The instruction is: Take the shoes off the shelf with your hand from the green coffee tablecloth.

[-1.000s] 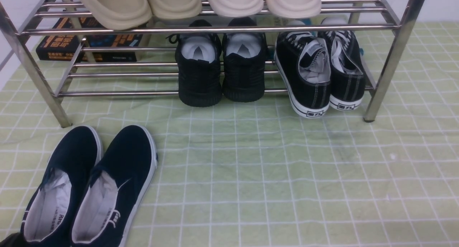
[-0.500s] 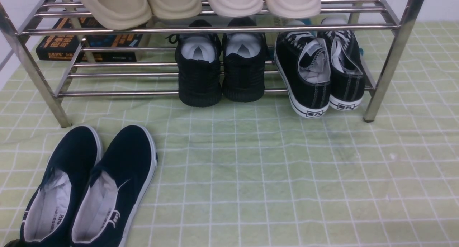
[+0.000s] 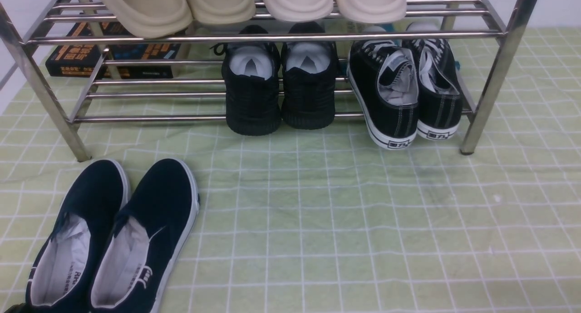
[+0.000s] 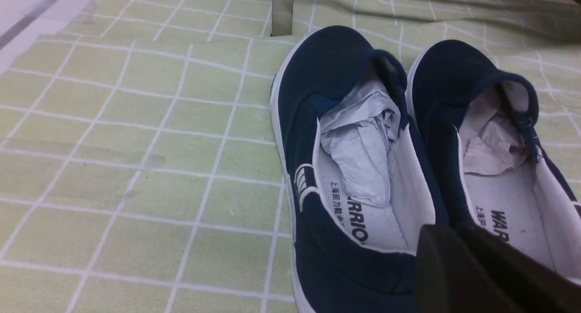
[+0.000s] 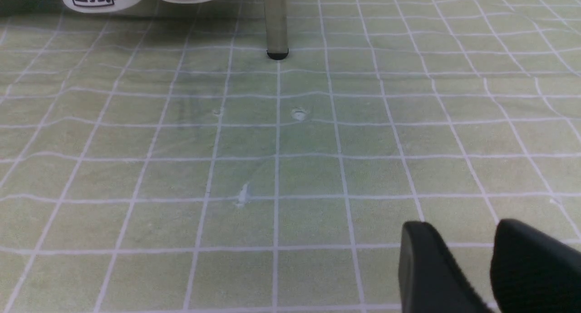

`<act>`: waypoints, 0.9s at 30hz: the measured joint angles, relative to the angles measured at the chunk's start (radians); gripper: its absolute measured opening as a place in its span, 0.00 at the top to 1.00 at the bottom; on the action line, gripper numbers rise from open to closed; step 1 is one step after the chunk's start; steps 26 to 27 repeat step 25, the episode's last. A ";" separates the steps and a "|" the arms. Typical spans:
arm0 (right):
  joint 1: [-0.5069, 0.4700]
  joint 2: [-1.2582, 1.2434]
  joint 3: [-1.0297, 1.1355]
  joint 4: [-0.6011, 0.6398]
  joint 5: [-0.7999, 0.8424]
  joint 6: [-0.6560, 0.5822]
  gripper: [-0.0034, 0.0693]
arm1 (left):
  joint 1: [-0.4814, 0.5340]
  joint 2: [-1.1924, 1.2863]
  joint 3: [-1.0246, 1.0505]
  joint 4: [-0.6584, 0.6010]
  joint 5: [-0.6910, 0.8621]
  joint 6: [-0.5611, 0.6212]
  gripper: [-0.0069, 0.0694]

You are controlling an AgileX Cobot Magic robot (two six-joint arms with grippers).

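Front view: the navy slip-on shoes (image 3: 113,235) lie on the green tablecloth (image 3: 363,222) at seven o'clock, off the chrome shelf (image 3: 490,77).

Left wrist view: the left gripper (image 4: 458,267) sits over the inner collars; whether it grips, I cannot tell; lifting could drag them.

Right wrist view: the right gripper (image 5: 472,263) stands apart, empty.

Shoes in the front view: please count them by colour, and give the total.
Navy shoes on the cloth: 2
Black shoes on the rack, lower tier: 4
Beige shoes on the upper tier: 4
Total: 10
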 joint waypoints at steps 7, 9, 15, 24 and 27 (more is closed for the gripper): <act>0.000 0.000 0.000 0.000 0.000 0.000 0.62 | 0.000 0.000 0.000 0.000 0.000 0.000 0.84; 0.000 0.000 0.000 0.000 0.000 0.000 0.62 | 0.000 0.000 0.000 0.000 0.000 0.000 0.84; 0.000 0.000 0.000 0.000 0.000 0.000 0.62 | 0.000 0.000 0.000 0.000 0.000 0.000 0.83; 0.000 0.000 0.000 0.000 0.000 0.000 0.62 | 0.000 0.000 0.000 0.000 0.000 0.000 0.82; 0.000 0.000 0.000 0.000 0.000 0.000 0.62 | 0.000 0.000 0.000 0.000 0.000 0.000 0.82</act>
